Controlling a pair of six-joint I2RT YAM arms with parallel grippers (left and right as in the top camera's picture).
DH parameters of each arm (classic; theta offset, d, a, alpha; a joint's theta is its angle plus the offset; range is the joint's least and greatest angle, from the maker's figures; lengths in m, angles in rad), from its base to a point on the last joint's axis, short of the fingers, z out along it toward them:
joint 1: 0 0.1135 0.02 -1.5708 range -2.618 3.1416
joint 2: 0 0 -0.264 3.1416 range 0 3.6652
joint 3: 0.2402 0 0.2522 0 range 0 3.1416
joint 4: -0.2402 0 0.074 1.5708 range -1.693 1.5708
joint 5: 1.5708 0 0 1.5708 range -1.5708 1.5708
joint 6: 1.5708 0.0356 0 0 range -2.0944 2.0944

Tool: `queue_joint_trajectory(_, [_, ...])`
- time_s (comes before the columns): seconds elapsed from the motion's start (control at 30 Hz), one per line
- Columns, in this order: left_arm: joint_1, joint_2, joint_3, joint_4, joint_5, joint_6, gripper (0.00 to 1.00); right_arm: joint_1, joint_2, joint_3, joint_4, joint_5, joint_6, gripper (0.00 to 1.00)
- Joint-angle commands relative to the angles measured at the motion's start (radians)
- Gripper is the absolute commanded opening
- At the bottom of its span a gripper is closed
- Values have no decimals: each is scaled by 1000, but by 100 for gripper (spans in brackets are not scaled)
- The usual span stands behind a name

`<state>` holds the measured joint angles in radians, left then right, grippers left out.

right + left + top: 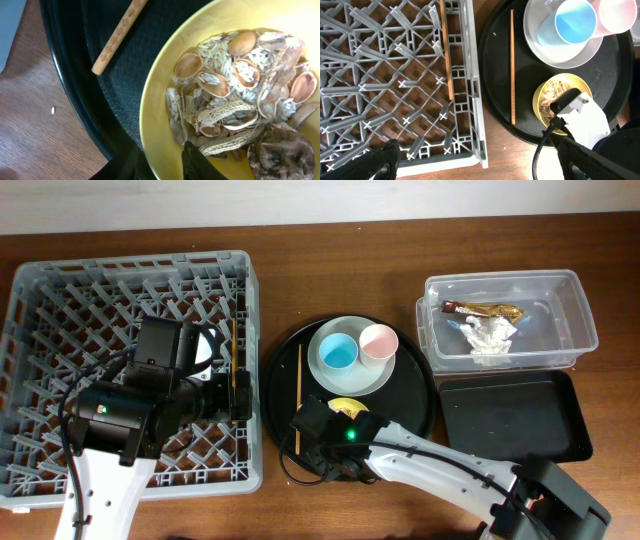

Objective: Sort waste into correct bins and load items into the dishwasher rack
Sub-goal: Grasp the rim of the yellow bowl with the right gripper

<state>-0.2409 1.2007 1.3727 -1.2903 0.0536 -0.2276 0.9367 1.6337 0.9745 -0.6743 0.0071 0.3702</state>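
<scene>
- The grey dishwasher rack [130, 264] fills the left of the overhead frame. Our left gripper [240, 393] hangs over its right edge, fingers spread wide with nothing between them. We judge it best parked there, out of the other arm's path.
- The round black tray [415, 405] sits at centre frame, and the yellow bowl [347, 408] stands at its lower edge. We should lift the bowl straight up over the tray's raised lip before swinging right.
- The black rectangular tray [510, 420], lower right, lies bare, while the clear tub [575, 310] above it holds the napkin [488, 335] and foil wrapper [483, 310]. We take the black one as the likely home for the bowl's contents.
- The pale plate [375, 378], carrying two cups, lies just above the bowl in the frame, so we avoid drifting that way.
- Our right gripper [157, 167] straddles the bowl's near rim at the bottom of the wrist frame, one finger inside and one outside. We cannot tell whether they are pinching the wall. A firm bite and a level carry seem wise, tipping only over the bin.
- A chopstick [117, 35] lies on the round tray just left of the bowl, not touching it. We keep the outer finger off it.
- The food scraps [235, 100] heap toward the right of the bowl: peanut husks, split nut shells and pale grains. They look light and loose, so we expect them to spill easily.
</scene>
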Motion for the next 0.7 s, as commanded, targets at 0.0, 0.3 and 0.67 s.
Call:
queue_joint_trajectory(0.0, [0, -4, 6, 2, 7, 5, 99, 7, -4, 6, 2, -7, 9, 27])
queue_joint_trajectory(0.3, [0, -5, 6, 1, 7, 5, 99, 6, -4, 7, 2, -6, 9, 9])
queue_joint_trajectory(0.67, [0, -4, 6, 2, 7, 5, 99, 5, -6, 27, -3, 9, 32, 4])
